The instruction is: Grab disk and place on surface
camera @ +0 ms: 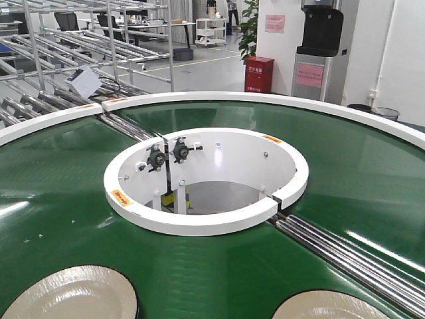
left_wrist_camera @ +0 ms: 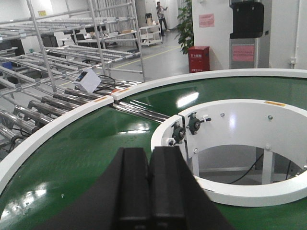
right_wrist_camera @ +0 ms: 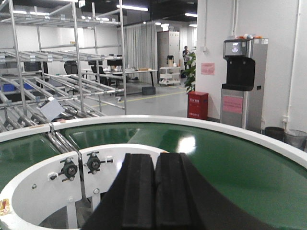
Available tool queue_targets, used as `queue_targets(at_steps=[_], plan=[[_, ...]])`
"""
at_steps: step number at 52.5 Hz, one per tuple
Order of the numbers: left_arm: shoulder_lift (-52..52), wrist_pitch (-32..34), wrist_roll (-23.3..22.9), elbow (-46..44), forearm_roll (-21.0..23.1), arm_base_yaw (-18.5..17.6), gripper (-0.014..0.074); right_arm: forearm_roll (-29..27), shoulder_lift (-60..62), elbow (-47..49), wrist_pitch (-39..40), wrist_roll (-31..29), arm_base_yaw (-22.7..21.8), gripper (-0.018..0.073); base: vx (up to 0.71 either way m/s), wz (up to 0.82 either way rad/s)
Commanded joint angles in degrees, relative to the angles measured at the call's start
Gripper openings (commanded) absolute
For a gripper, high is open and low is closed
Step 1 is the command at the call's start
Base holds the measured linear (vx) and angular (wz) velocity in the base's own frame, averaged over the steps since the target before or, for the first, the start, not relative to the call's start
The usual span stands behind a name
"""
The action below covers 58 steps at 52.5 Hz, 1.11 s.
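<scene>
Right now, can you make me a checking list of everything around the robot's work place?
Surface: metal tabletop, nothing seen; only a dark green curved conveyor belt around a white ring wall.
Job's things: left round cream disk and right round cream disk lie flat on the belt, cut off by the picture's bottom edge.
Clutter: nothing seen.
Hands: left hand and right hand both shut, holding nothing.
Cables: thin black cable inside the ring.
Surroundings: silver pipe racks, red cabinet, black water dispenser.
</scene>
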<state>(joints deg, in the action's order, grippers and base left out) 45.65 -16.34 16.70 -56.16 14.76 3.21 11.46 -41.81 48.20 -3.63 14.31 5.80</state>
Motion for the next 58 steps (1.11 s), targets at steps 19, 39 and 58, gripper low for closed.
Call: queue_targets(at_steps=[19,39,58], plan=[[-0.3,4.5,0.1,-2.0,0.8,-0.4,0.043,0.7,0.0,2.1,3.6,-0.7,-0.4,0.0502,0.0,0.0],[-0.3,1.8,-3.6,-2.0,2.9,-0.4,0.0599,0.1,0.0,1.9,3.3,-0.3,-0.4,0.0711,0.0,0.0],[27.2,-26.6,-5.2,-23.4,1.9,1.7,0.0584,-0.4,-2.3,1.9,-2.9,0.8,-0.4,0.0563,0.0,0.0]])
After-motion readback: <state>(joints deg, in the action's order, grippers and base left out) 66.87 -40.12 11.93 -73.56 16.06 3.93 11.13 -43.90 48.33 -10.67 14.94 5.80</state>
